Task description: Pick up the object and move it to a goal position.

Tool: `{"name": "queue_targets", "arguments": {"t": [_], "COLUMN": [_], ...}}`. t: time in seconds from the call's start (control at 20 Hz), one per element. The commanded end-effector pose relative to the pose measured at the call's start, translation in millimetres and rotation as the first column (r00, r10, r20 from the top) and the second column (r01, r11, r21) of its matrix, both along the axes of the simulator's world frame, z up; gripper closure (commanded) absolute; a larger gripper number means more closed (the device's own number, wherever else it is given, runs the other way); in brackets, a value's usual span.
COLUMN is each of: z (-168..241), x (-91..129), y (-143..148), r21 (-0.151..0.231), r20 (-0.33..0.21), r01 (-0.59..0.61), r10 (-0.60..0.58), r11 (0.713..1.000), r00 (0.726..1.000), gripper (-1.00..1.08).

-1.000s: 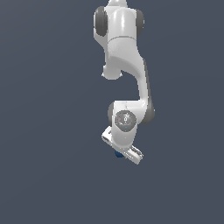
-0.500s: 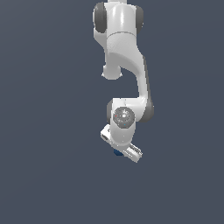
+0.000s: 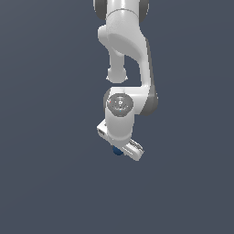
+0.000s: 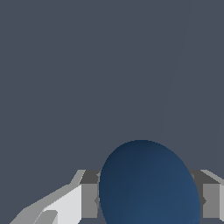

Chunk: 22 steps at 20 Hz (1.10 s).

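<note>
The dark blue ball sits between my two grey fingertips in the wrist view, touching both. In the exterior view only a small part of the ball shows, under the white hand of the arm. My gripper is shut on the ball and holds it up against the plain grey background. One fingertip shows on one side of the ball and the other on the opposite side.
The white Panda arm hangs down from the top of the exterior view. Only a uniform dark grey background shows around it.
The arm has shifted slightly upward and toward the exterior view's left with the ball still in the gripper.
</note>
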<state>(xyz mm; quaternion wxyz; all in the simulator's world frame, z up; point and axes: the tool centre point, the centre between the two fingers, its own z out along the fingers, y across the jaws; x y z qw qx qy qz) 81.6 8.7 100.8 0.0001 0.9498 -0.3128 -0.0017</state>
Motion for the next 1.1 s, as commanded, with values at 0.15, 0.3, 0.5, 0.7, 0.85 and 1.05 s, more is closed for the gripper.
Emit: {"name": "queue_targets", "arguments": {"t": [0.15, 0.3, 0.5, 0.7, 0.85, 1.05], "z": [56.3, 88.5, 131.5, 174.4, 206.4, 248.1], "x": [-14.5, -23.0, -34.2, -44.9, -52.8, -62.4], "y": [-25.9, -40.9, -60.6, -80.2, -95.3, -114.3], "r21": [0.000, 0.001, 0.001, 0.001, 0.001, 0.001], "r20": [0.002, 0.003, 0.003, 0.003, 0.003, 0.003], "r01": [0.001, 0.001, 0.001, 0.001, 0.002, 0.001], "r10": [-0.001, -0.001, -0.001, -0.001, -0.002, -0.001], "r11": [1.000, 1.000, 1.000, 1.000, 1.000, 1.000], "r00": [1.000, 1.000, 1.000, 1.000, 1.000, 1.000], "gripper": [1.08, 1.08, 1.08, 1.08, 1.08, 1.08]}}
